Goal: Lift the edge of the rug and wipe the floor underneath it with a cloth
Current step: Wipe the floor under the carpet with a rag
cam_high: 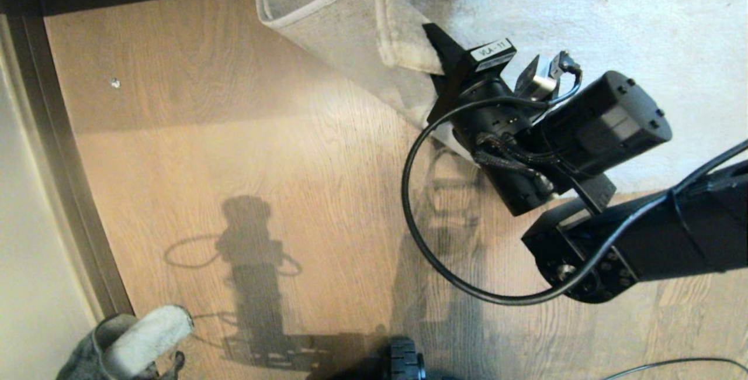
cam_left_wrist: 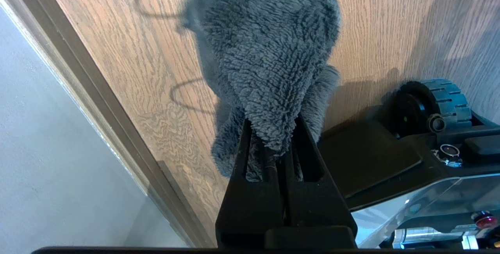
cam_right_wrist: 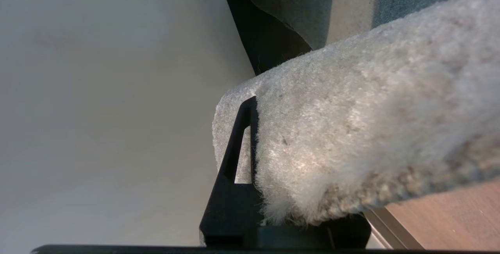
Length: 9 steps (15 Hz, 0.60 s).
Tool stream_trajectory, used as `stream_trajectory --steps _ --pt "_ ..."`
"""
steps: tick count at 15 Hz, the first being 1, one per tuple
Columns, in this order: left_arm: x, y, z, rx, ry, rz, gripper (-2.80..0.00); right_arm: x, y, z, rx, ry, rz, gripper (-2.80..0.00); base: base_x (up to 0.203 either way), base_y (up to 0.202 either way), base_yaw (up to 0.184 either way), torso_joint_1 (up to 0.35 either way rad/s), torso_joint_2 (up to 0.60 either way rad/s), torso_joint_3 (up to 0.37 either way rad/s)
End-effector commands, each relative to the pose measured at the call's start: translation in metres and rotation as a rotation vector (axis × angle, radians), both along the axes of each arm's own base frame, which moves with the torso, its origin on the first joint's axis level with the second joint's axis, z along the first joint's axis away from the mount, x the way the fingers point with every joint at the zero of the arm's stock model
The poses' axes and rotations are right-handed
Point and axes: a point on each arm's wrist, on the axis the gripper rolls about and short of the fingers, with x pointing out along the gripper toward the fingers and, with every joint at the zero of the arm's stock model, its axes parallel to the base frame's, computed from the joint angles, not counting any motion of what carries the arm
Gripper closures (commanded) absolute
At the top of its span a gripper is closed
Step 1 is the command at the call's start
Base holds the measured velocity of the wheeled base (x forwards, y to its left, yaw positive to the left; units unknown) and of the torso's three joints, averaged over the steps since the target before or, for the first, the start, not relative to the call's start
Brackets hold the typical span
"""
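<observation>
Nearest, at the lower left of the head view, the cloth (cam_high: pixel 137 345) is carried by the left gripper (cam_left_wrist: pixel 273 144), close to the robot's base and near the dark skirting strip (cam_high: pixel 64 152) along the wall. In the left wrist view the black fingers (cam_left_wrist: pixel 244 148) are seen pressed together on a bunched fold of the cloth (cam_left_wrist: pixel 269 50); the fuzzy grey bulk sticks out past the tips, above the floor (cam_left_wrist: pixel 156 90), contact with it not discernible. A black base wheel (cam_left_wrist: pixel 433 101) sits just beside it.

Mid-frame, bare wood-grain floor (cam_high: pixel 234 163) is crossed by arm and cable shadows; a small pale speck (cam_high: pixel 115 82) lies on the planks.

Further out, the right gripper (cam_high: pixel 438 47) is clamped on the rug edge (cam_high: pixel 403 47). The corner is raised off the floor and folded back, pale underside (cam_high: pixel 345 35) exposed. In the right wrist view the pile of the rug edge (cam_right_wrist: pixel 351 129) is pinched against one visible black finger (cam_right_wrist: pixel 238 144); the other finger is hidden by the rug.

Farthest, the rest of the rug (cam_high: pixel 584 29) lies flat.
</observation>
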Motion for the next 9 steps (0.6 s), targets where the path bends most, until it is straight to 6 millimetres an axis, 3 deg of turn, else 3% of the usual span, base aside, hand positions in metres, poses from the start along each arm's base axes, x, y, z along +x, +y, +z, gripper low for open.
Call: stream_trajectory --steps 1,9 --pt "0.0004 0.0000 -0.0001 0.001 0.004 0.000 0.00 -0.0055 -0.0049 0.0068 0.039 -0.033 0.004 0.00 0.000 0.000 0.000 0.000 0.00 0.000" --pt "-0.0085 -0.0001 -0.0006 -0.023 -0.106 0.107 0.00 -0.0049 -0.0043 0.0057 0.019 -0.043 -0.011 0.00 0.000 0.000 0.000 0.000 0.00 0.000"
